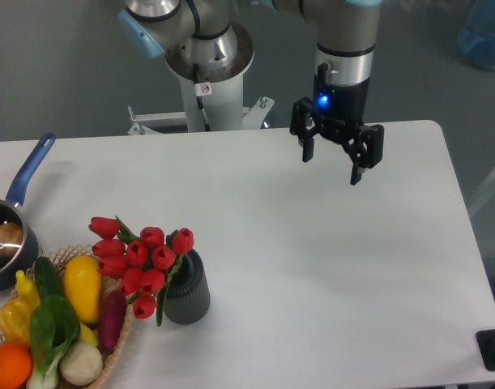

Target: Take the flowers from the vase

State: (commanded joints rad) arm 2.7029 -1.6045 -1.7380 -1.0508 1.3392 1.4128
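Note:
The flowers [138, 259], a bunch of red tulip buds with green leaves, stand in the vase [190, 292] and lean out to the left over the basket's edge. The vase is small, dark grey and ribbed, and stands upright near the table's front left. My gripper [332, 167] hangs above the far middle-right of the table, well up and to the right of the flowers. Its two black fingers are spread apart and hold nothing.
A wicker basket [121, 336] with colourful vegetables and fruit sits at the front left, just left of the vase. A dark saucepan [6, 247] with a blue handle stands at the left edge. The robot's base [206, 81] stands behind the table's far edge.

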